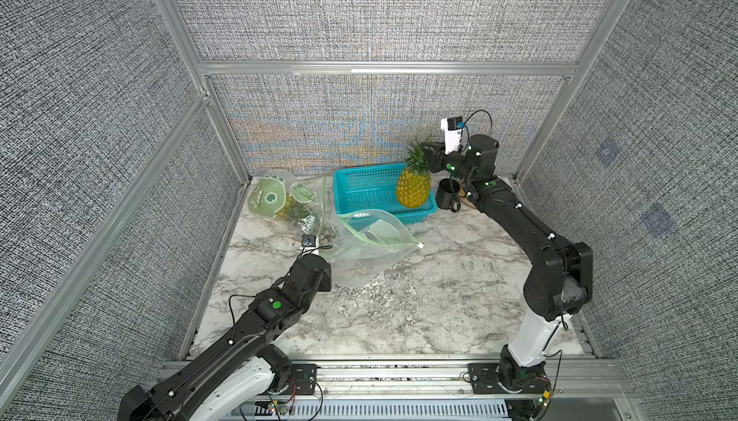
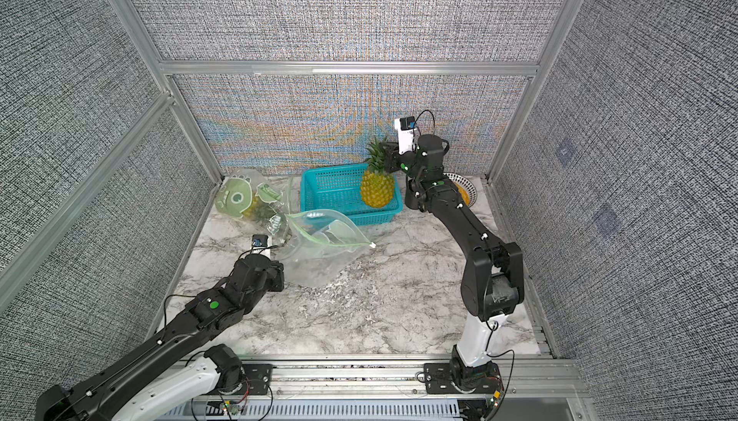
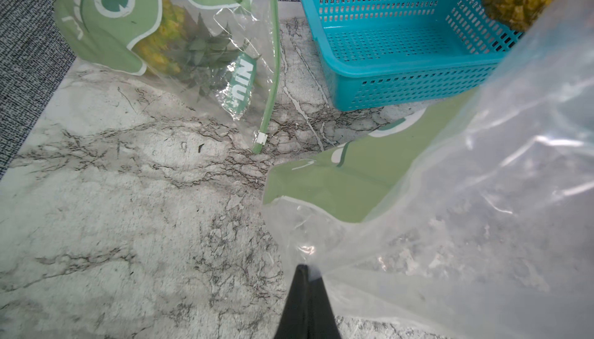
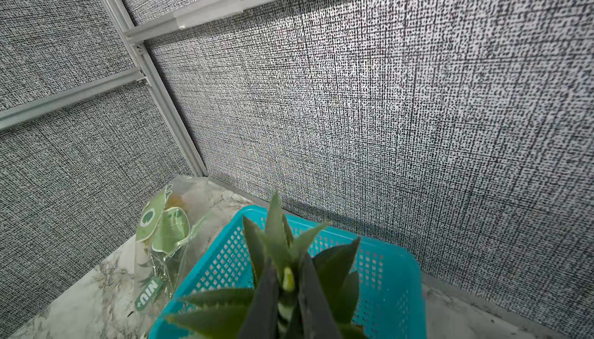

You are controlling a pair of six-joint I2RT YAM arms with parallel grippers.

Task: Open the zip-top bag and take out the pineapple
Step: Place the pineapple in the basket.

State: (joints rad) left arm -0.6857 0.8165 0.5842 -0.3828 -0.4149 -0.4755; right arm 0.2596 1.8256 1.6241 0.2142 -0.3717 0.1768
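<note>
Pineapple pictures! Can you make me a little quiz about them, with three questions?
1. True or false: the right hand grips the pineapple by its leafy crown.
2. The left hand pinches: A) that pineapple, B) the empty zip-top bag, C) nothing.
3. Where is the other pineapple?
Key: 1 true; 2 B; 3 inside the second zip-top bag.
</note>
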